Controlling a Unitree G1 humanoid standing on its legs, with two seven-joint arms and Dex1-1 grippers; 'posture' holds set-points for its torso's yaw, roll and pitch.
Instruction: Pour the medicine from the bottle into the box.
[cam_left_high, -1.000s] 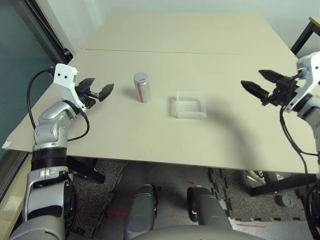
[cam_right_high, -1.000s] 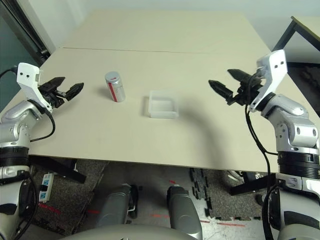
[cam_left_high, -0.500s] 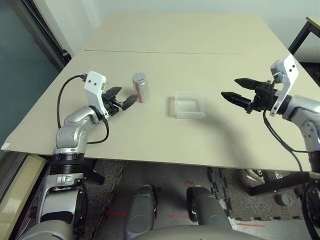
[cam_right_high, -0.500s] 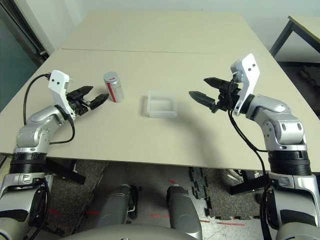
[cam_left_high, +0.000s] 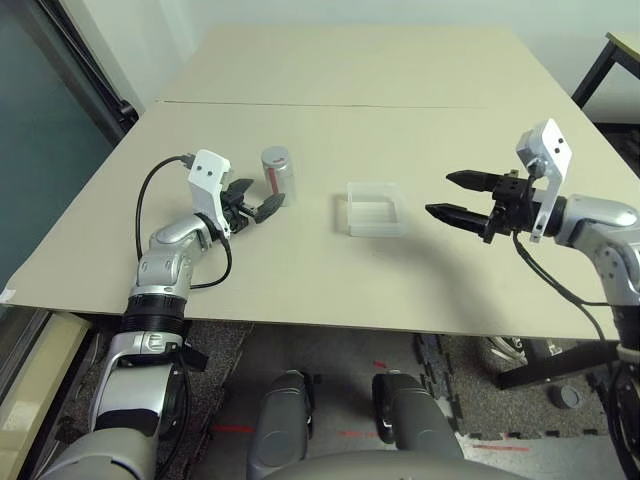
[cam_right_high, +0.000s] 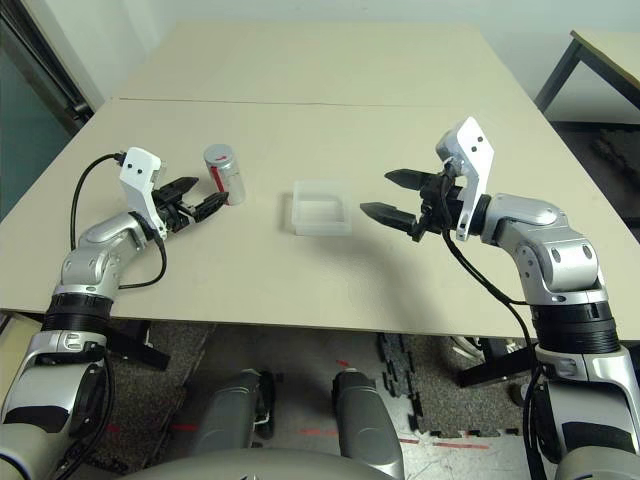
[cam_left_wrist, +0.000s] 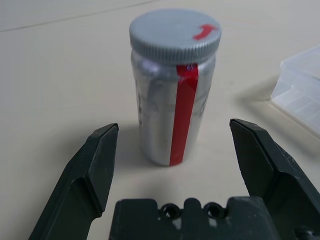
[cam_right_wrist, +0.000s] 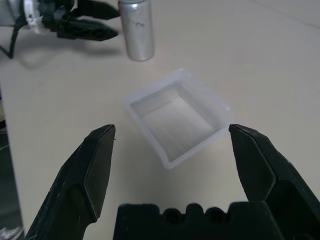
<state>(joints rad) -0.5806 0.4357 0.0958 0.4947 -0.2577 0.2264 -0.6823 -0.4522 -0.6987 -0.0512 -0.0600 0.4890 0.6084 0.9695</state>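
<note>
The bottle (cam_left_wrist: 172, 102) is standing upright on the desk (cam_left_high: 330, 90), its long axis vertical and its closed top pointing up. It is showing a silver-grey cylindrical body, a red stripe running vertically down the label, and a round grey ribbed cap (cam_left_wrist: 175, 35) bearing a small red arrow mark. Its contents are not visible through the wall.

The box (cam_left_high: 375, 209) is sitting flat on the desk to the right of the bottle, apart from it, with its open side facing up. It is a shallow square of clear plastic, and nothing can be made out inside it.

The left pincer (cam_left_high: 254, 202) is lying low over the desk just beside the bottle on its left, aimed at the lower half of the body. Its two black fingers (cam_left_wrist: 92, 167) are standing spread wider than the bottle, one to each side, touching nothing.

The right pincer (cam_left_high: 452, 197) is hovering above the desk to the right of the box, pointing toward it. Its fingers (cam_right_wrist: 95, 165) are standing wide apart and holding nothing.
</note>
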